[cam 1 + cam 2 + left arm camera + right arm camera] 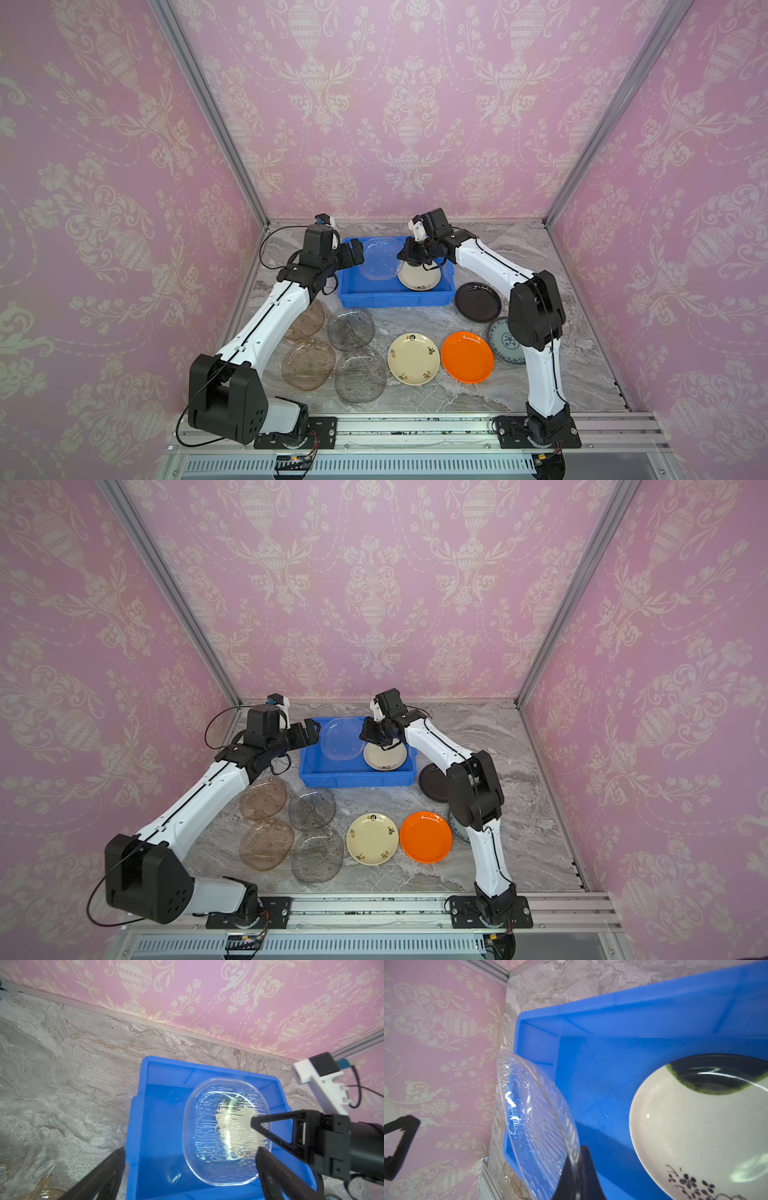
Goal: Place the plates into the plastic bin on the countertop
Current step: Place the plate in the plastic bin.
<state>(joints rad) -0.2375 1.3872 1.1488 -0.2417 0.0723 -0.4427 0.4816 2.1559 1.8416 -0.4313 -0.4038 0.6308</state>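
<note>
Leaning at a steep tilt over the left half of the plastic bin [395,300], the clear plate [380,257] is pinched at its right rim by the right gripper [576,1159], whose fingers are closed tight on the glass edge. Its lower edge seems to sit down inside the bin, though whether it touches the floor cannot be told through the glass. Just beside it, on the bin floor in the right half, a cream plate [419,278] with a dark floral motif lies flat, partly under the right gripper in both top views.

At the plate's left edge the left gripper [355,254] hangs over the bin's left wall with its jaws spread wide and nothing between them.

The bin stands near the back of the countertop [436,320]. In front of it lie the other plates, all flat on the marble: two amber glass plates [305,322] [308,365] and two grey glass plates [351,329] [360,380] crowded together on the left, a second cream plate [413,359] just beside an orange plate [467,357], a black plate [478,301] off the bin's right end, and a blue-and-white plate [503,343] half hidden behind the right arm [536,307].
</note>
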